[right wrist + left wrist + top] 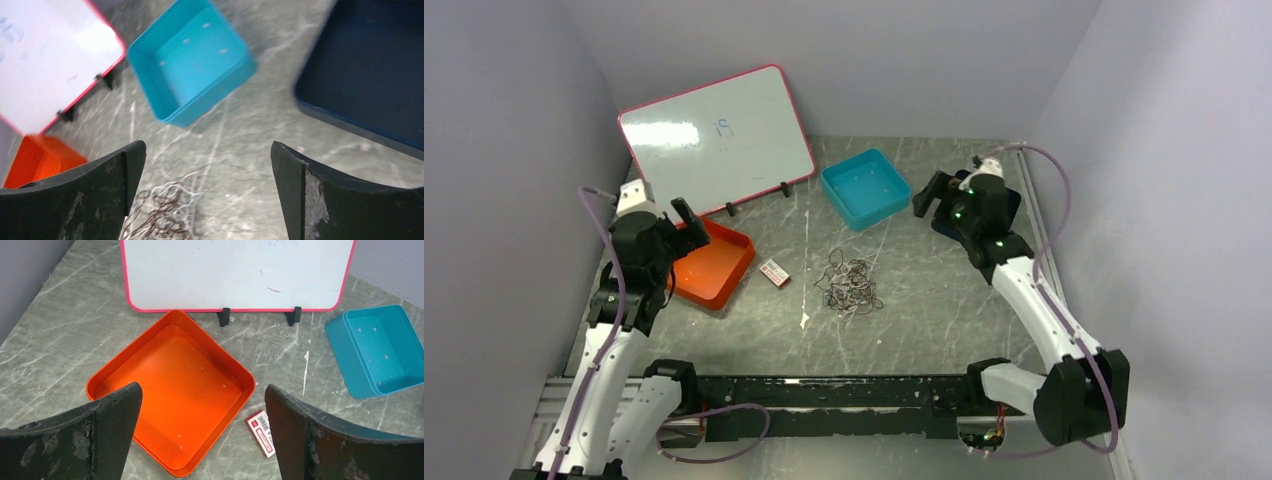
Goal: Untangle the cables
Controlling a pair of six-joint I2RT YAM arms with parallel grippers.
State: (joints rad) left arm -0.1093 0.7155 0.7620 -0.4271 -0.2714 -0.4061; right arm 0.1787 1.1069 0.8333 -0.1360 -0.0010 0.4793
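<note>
Fingers of the right gripper (pixel 207 147) stand spread wide and empty; the left gripper (pixel 202 392) gapes likewise, holding nothing, above the square orange plastic tray (pixel 170 380). The loose clump of thin dark, white and reddish cables (pixel 160 215) lies just below the right gripper's left finger, apart from it, with no clear long axis. It is absent from the left wrist view, so I judge the right arm nearer.

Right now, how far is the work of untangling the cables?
Nothing looks done: the cables lie in one tangled heap on the table. Nothing is in hand: the left gripper and right gripper are open, away from it. All the untangling is left.
</note>
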